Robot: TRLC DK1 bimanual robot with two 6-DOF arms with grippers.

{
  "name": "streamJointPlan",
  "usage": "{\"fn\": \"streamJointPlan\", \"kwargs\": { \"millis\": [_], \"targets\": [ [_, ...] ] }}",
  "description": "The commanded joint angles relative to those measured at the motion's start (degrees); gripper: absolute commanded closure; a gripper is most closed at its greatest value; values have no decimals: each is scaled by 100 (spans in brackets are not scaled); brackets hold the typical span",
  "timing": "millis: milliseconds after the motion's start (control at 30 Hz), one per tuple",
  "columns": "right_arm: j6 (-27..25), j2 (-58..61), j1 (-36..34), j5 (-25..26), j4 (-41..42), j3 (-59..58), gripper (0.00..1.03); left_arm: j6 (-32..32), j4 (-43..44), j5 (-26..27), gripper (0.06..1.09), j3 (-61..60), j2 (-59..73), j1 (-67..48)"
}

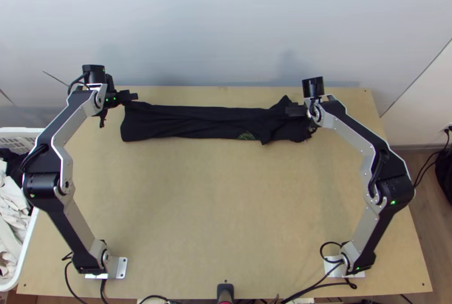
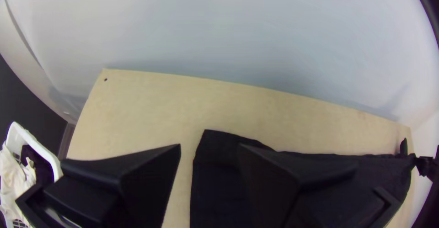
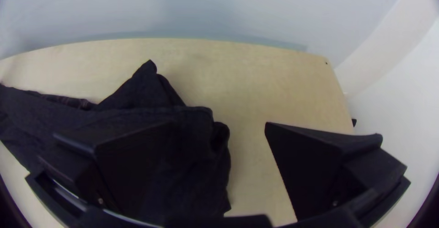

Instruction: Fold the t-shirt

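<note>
Nearest the lens in the left wrist view, find the left gripper (image 2: 209, 145), fingers parted, with one above the cloth's squarer end. In the right wrist view, find the right gripper (image 3: 220, 125), fingers spread wide about the rumpled end, closed on nothing.

Look for the t-shirt (image 1: 192, 122) along the far part of the worktop (image 1: 214, 219), dark, laid crosswise in a long narrow strip, with a green print (image 1: 246, 135) at its near edge. Note a pointed flap toward the far side near the right end.

Judge as light, limp and soft, hardly fragile, and likely to grip itself more than slide. Expect sagging in the middle if lifted from one end, and slipping layers if pinched too shallowly. Take hold of each end deep enough to catch every layer, gently at the flat left end, more carefully at the bunched right one, perhaps after smoothing the flap.

Count one t-shirt, one green print, two grippers, one worktop and, beyond the left side, one white basket (image 1: 28, 242). Inside, see pale cloth (image 1: 10, 213) and dark cloth (image 1: 12, 158); cannot tell how many pieces.
</note>
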Motion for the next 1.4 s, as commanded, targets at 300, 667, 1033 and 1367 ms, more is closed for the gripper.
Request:
{"fn": "streamJointPlan", "kwargs": {
  "millis": [300,667,1033,1367],
  "targets": [
    [992,-972,274,-623,-863,251,3,-518,-1064,22,11,-934,-1073,14],
    [1185,-1192,670,-614,-828,22,3,-588,-1082,22,12,-1417,-1029,-83],
    [1176,-1183,837,-623,-775,13,3,-606,-792,-13,12,-1321,-484,-179],
    [1167,-1043,881,-623,-705,119,3,-536,-792,-22,17,-1048,-115,-179]
  ]
}}
